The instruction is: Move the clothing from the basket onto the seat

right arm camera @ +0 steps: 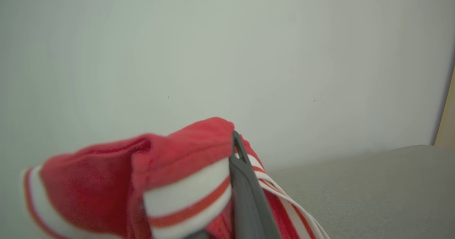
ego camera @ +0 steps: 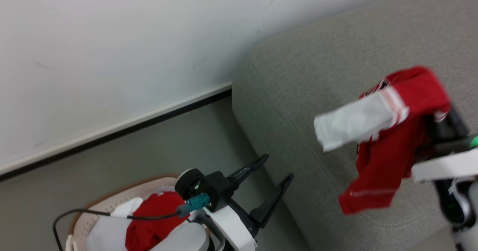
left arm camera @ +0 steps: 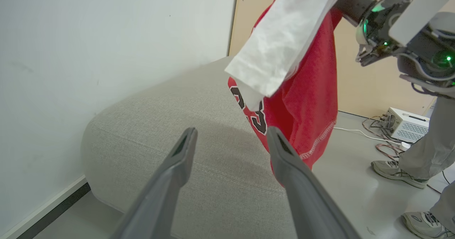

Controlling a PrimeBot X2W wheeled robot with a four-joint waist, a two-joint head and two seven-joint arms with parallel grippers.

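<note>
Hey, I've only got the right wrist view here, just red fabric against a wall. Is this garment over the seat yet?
Observer: Yes. In the head view the held red garment hangs from the right gripper over the grey seat, not yet laid down.
Operator: Anything left in the basket?
Observer: A second red garment lies in the basket.
Operator: And the left gripper?
Observer: The left gripper hovers by the basket, jaws wide open and empty.
</note>
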